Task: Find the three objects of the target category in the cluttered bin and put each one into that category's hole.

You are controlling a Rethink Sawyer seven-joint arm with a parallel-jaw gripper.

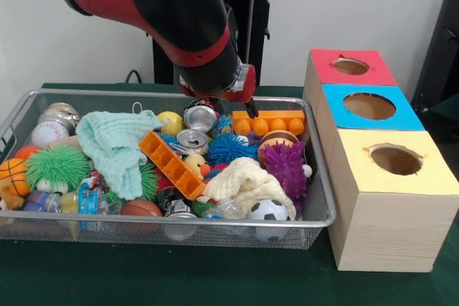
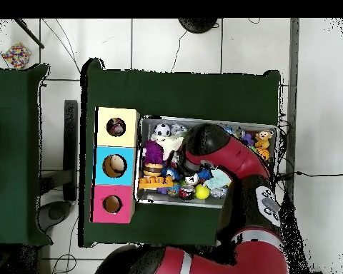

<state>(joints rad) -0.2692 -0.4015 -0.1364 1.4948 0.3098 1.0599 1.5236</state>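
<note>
My gripper (image 1: 217,102) hangs low over the back middle of the wire bin (image 1: 315,221), under the red and black arm (image 2: 228,153). Directly under it lies a tilted silver can (image 1: 201,116); whether they touch is unclear. A second can (image 1: 192,140) lies just in front, and a third (image 1: 178,209) sits against the front wall. The wooden box beside the bin has a red-topped hole (image 1: 351,67), a blue-topped hole (image 1: 369,106) and a yellow-topped hole (image 1: 395,159). In the overhead view the arm hides the gripper.
The bin is packed: mint cloth (image 1: 115,141), orange brick plate (image 1: 172,165), orange block (image 1: 269,121), purple spiky ball (image 1: 285,166), blue spiky ball (image 1: 229,148), green fuzzy ball (image 1: 57,166), soccer ball (image 1: 269,211), cream cloth (image 1: 247,180), baseball (image 1: 49,132).
</note>
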